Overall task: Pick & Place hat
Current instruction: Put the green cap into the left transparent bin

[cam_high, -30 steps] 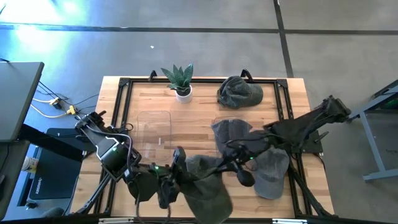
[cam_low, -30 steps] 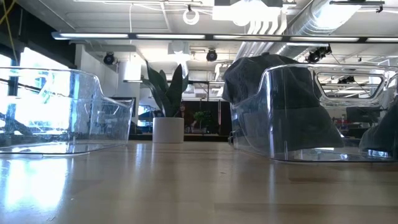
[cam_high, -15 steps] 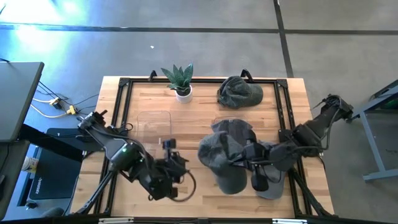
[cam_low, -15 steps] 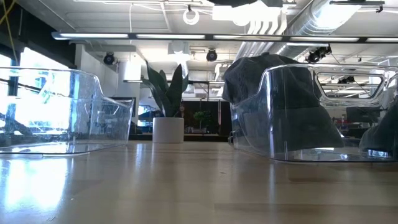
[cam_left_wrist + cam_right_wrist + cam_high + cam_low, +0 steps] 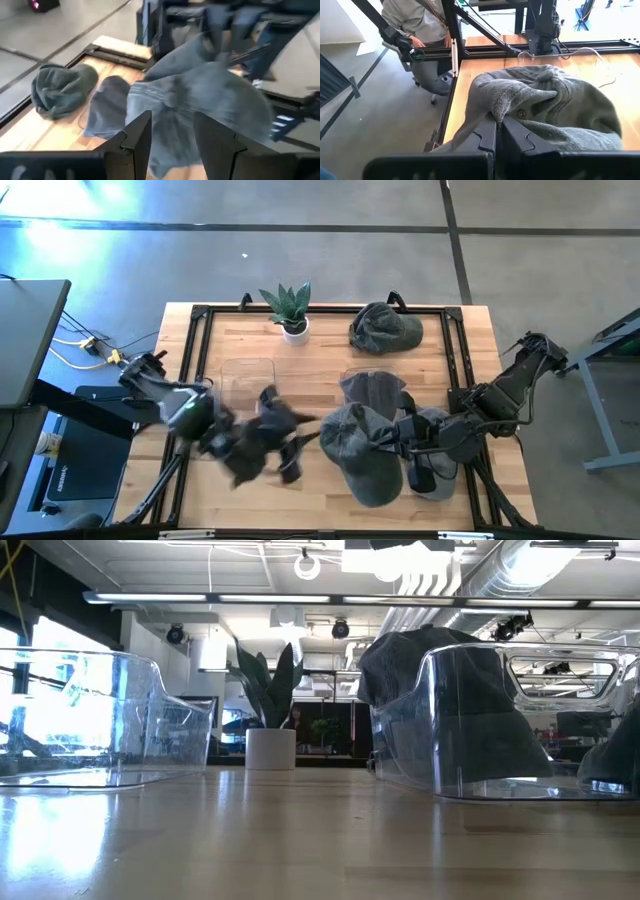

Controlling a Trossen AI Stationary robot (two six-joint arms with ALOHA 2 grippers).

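Toward five o'clock on the table, I have the right gripper (image 5: 496, 125) pinching the grey cap (image 5: 362, 452) by a crown fold for carrying, while the left gripper (image 5: 170, 137), fingers apart, sits empty at seven.

blurred: left end effector (image 5: 285, 448) | cut off: person (image 5: 417, 20)

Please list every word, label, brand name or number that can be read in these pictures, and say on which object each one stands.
None can be read.
The left gripper's housing bears pale marks, too blurred to read.
The grey hat pinched by the right gripper shows no print.
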